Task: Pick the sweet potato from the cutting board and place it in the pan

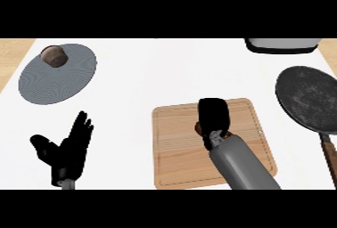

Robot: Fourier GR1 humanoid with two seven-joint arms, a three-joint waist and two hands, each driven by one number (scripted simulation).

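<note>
Right hand (212,116) fingers curled over sweet potato (199,128) on cutting board (178,147); left hand (64,149) fingers apart.

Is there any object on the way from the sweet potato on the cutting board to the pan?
Nothing visible: only bare counter lies between the cutting board, where the right hand covers the sweet potato, and the pan.

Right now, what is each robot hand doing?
Left robot hand: open, resting, holding nothing.
Right robot hand: curled over the sweet potato on the cutting board.
</note>
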